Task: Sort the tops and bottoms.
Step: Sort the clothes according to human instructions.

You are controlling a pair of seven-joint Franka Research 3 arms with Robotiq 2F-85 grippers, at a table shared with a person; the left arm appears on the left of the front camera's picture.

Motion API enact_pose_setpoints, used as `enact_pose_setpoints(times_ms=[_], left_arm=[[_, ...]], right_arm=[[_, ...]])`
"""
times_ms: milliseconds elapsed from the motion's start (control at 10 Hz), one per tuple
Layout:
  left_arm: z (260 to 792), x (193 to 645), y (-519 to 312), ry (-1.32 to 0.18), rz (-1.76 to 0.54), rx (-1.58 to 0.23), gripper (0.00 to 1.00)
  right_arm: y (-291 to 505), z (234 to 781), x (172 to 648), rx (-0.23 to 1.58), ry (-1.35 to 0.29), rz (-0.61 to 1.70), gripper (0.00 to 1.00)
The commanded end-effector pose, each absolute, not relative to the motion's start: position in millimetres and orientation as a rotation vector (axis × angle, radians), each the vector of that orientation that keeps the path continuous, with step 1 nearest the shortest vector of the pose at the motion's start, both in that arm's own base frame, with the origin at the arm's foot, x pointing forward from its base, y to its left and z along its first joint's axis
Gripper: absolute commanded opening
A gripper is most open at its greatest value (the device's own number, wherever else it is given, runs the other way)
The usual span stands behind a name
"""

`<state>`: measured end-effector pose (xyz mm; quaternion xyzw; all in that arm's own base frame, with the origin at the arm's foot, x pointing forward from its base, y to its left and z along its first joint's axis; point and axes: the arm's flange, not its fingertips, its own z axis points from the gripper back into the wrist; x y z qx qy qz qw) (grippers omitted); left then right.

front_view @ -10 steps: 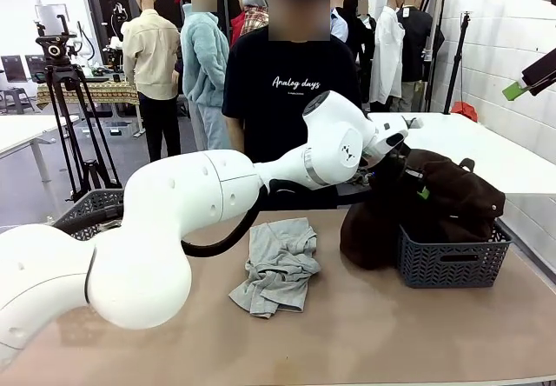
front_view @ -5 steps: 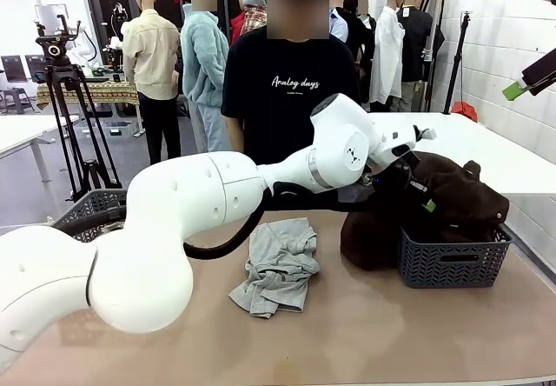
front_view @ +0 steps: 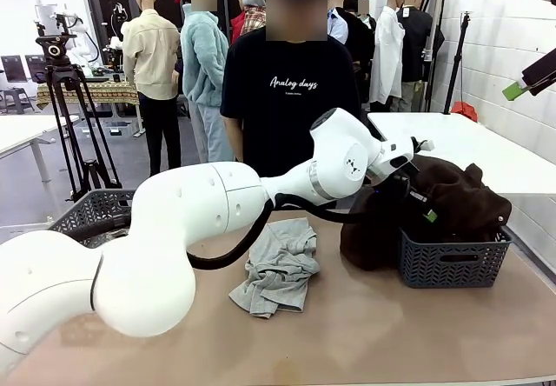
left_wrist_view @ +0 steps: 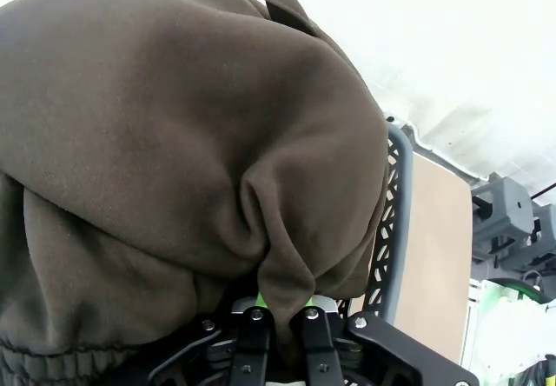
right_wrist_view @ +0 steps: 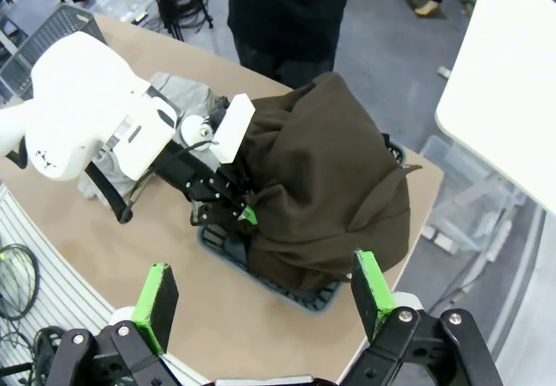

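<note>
Left claw (left_wrist_view: 280,312) clamped on fold of dark brown bottoms (front_view: 460,199), shifted further right over mesh basket (front_view: 452,264), right of frame. Release probably next. Grey T-shirt (front_view: 278,264) waits at centre of desk (front_view: 391,334). Right claw (right_wrist_view: 263,295) gaping, idle above.

The light grey T-shirt (front_view: 280,264) lies crumpled in a loose, wrinkled heap near the middle of the table (front_view: 391,334), with a fold trailing toward 7 o'clock. At its 3 o'clock, apart from it, the dark brown garment (front_view: 456,196) is piled in and over the grey mesh basket (front_view: 452,264). It bulges well above the rim, and a mass of cloth spills over the basket's 9 o'clock wall down to the tabletop. Its gathered elastic waistband (left_wrist_view: 52,360) shows at the left wrist view's 7 o'clock corner. One fold of its cloth is pinched in the closed left gripper (left_wrist_view: 280,312).
</note>
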<state>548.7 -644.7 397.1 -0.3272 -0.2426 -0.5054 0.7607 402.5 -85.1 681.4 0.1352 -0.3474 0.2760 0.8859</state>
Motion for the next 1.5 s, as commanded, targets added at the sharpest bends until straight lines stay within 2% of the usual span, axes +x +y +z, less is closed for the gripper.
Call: enact_pose_setpoints(times_ms=[0,100,200,600,700,1400], left_arm=[[387,633,-730,-0.466,-1.142,-0.743,0.00],[389,632,-730,-0.455,-1.136,-0.743,0.00],[394,631,-730,-0.469,-1.141,-0.738,0.09],[411,622,-727,-0.474,-1.175,-0.703,0.89],[420,618,-727,-0.494,-1.191,-0.697,1.00],[468,587,-723,-0.598,-1.248,-0.526,1.00]], right_arm=[[-84,680,403,0.282,-0.723,0.574,1.00],[-84,680,403,0.282,-0.723,0.574,1.00],[-84,680,403,0.282,-0.723,0.574,1.00],[-84,680,403,0.282,-0.723,0.574,1.00],[-84,680,403,0.282,-0.723,0.574,1.00],[-84,680,403,0.282,-0.723,0.574,1.00]])
